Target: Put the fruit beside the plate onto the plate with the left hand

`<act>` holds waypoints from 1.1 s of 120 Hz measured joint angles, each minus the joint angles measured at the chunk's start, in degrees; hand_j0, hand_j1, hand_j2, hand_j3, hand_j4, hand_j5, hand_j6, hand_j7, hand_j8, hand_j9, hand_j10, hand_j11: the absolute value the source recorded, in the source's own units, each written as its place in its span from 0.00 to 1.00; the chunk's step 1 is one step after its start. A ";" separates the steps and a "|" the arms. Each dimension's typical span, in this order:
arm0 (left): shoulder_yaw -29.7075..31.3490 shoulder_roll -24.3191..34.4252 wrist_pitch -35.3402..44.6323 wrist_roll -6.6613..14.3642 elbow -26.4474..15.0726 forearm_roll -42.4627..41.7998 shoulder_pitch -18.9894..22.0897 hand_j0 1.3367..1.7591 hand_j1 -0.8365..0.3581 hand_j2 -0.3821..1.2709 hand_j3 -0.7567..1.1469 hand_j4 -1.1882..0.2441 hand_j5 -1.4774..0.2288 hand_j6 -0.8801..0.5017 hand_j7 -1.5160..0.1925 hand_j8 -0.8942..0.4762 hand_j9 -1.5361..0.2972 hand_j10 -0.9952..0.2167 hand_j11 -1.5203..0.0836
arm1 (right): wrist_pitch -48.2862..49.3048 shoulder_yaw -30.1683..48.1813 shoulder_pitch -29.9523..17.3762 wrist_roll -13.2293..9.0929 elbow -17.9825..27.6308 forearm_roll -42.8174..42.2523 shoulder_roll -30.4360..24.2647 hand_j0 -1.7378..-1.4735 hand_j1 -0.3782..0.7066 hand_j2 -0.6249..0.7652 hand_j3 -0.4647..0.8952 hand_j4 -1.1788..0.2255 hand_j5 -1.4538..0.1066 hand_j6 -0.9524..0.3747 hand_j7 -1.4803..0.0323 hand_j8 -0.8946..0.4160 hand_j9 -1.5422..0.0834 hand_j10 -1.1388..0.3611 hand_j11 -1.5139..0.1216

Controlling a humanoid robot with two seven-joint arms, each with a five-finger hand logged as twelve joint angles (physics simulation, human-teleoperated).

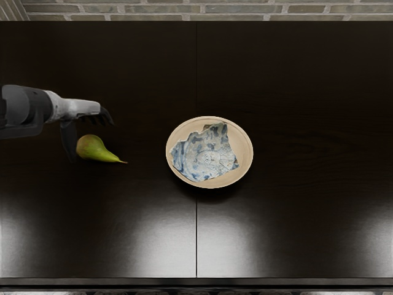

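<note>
Though just beside the fat end of the pear [95, 149] on the counter [123, 227], grips nothing with the left robot hand [84, 121]: loosely spread, contact impossible to tell.

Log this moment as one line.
left robot hand: open, beside pear | pear: lying left of plate, not on it | stage: ungrasped
</note>
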 joint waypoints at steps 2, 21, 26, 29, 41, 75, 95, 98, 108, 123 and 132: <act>0.24 0.24 0.54 0.00 -0.10 0.64 0.05 0.76 0.75 0.26 0.40 0.65 0.68 0.45 0.70 0.47 0.66 0.61 0.75 | 0.00 0.01 0.00 0.00 0.00 0.00 0.00 0.30 0.06 0.45 0.34 0.82 0.91 0.70 0.95 0.66 0.93 0.74 0.90; 2.56 0.47 4.86 0.00 -0.81 5.43 1.36 0.76 0.75 0.26 0.40 0.65 0.68 0.45 0.70 0.47 0.66 0.61 0.75 | 0.00 0.02 0.00 0.00 0.00 0.01 0.00 0.30 0.06 0.45 0.34 0.82 0.91 0.70 0.95 0.66 0.93 0.74 0.90; 2.88 0.44 5.49 0.00 -1.06 5.90 1.49 0.76 0.75 0.26 0.40 0.65 0.68 0.45 0.70 0.47 0.66 0.61 0.75 | 0.00 0.03 0.00 -0.01 0.00 0.01 0.00 0.30 0.06 0.45 0.34 0.82 0.91 0.70 0.95 0.66 0.93 0.74 0.90; 3.19 0.37 6.12 0.00 -1.17 6.13 1.62 0.76 0.75 0.26 0.40 0.65 0.68 0.45 0.70 0.47 0.66 0.61 0.75 | 0.00 0.02 0.00 -0.01 0.00 0.01 0.00 0.30 0.06 0.45 0.34 0.82 0.91 0.70 0.95 0.66 0.93 0.74 0.90; 4.54 0.35 8.11 0.00 -1.41 8.21 2.13 0.76 0.75 0.26 0.40 0.65 0.68 0.45 0.70 0.47 0.66 0.61 0.75 | 0.00 0.04 0.00 -0.01 0.00 0.01 0.00 0.30 0.06 0.45 0.34 0.82 0.91 0.70 0.95 0.66 0.93 0.74 0.90; 5.72 -0.30 11.37 0.00 -1.47 12.61 3.50 0.76 0.75 0.26 0.40 0.65 0.68 0.45 0.70 0.47 0.66 0.61 0.75 | 0.00 0.05 0.00 0.00 0.00 0.01 0.00 0.30 0.06 0.45 0.34 0.82 0.91 0.70 0.95 0.66 0.93 0.74 0.90; 5.84 -0.74 12.01 0.00 -0.67 14.49 5.01 0.76 0.75 0.26 0.40 0.65 0.68 0.45 0.70 0.47 0.66 0.61 0.75 | 0.00 0.05 0.00 -0.01 0.00 0.04 0.00 0.30 0.06 0.45 0.34 0.82 0.91 0.70 0.95 0.66 0.93 0.74 0.90; 5.85 -0.97 12.21 0.00 -0.46 14.87 5.24 0.76 0.75 0.26 0.40 0.65 0.68 0.45 0.70 0.47 0.66 0.61 0.75 | 0.00 0.04 0.00 -0.01 0.00 0.05 0.00 0.30 0.06 0.45 0.34 0.82 0.91 0.70 0.95 0.66 0.93 0.74 0.90; 5.86 -1.98 12.72 0.00 0.33 15.96 5.69 0.76 0.75 0.26 0.40 0.65 0.68 0.45 0.70 0.47 0.66 0.61 0.75 | 0.00 0.04 0.00 -0.01 0.00 0.08 0.00 0.30 0.06 0.45 0.34 0.82 0.91 0.70 0.95 0.66 0.93 0.74 0.90; 5.87 -3.17 13.02 0.00 1.13 16.87 5.80 0.76 0.75 0.26 0.40 0.65 0.68 0.45 0.70 0.47 0.66 0.61 0.75 | 0.00 0.01 0.00 -0.01 0.00 0.09 0.00 0.30 0.06 0.45 0.34 0.82 0.91 0.70 0.95 0.66 0.93 0.74 0.90; 5.87 -4.09 13.12 0.00 1.97 17.82 5.78 0.76 0.75 0.26 0.40 0.65 0.68 0.45 0.70 0.47 0.66 0.61 0.75 | 0.00 0.00 0.00 -0.01 0.00 0.09 0.00 0.30 0.06 0.45 0.34 0.82 0.91 0.70 0.95 0.66 0.93 0.74 0.90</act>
